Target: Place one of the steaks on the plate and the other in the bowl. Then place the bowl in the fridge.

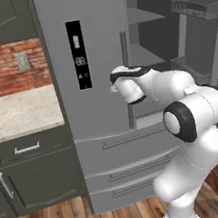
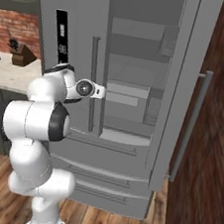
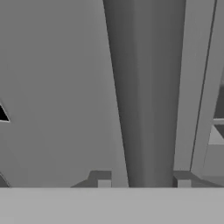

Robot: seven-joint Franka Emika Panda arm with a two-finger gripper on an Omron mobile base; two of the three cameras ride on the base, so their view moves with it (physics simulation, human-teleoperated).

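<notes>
Fingertips point(image 3: 104, 183) of the gripper point(image 3: 143, 183) stood spread in the hand view, one on each side of a long vertical door handle point(image 3: 146, 100) of the fridge point(image 1: 101, 82); whether they touched it could not be told. In both base views the white arm point(image 1: 193, 116) reached forward with its hand at the inner edge of the shut left door point(image 1: 67, 62), near that handle. That door carried a black display panel point(image 1: 78, 54). The right door point(image 2: 184, 88) stood swung open, showing grey inner shelves point(image 2: 129, 94) and door bins point(image 1: 195, 7). Lower drawers point(image 1: 126, 164) were shut. A pale counter point(image 1: 17, 112) over dark cabinets point(image 1: 31, 175) lay left of the fridge, backed by red brick wall point(image 1: 2, 69). A dark knife block point(image 2: 22, 54) stood on that counter.
</notes>
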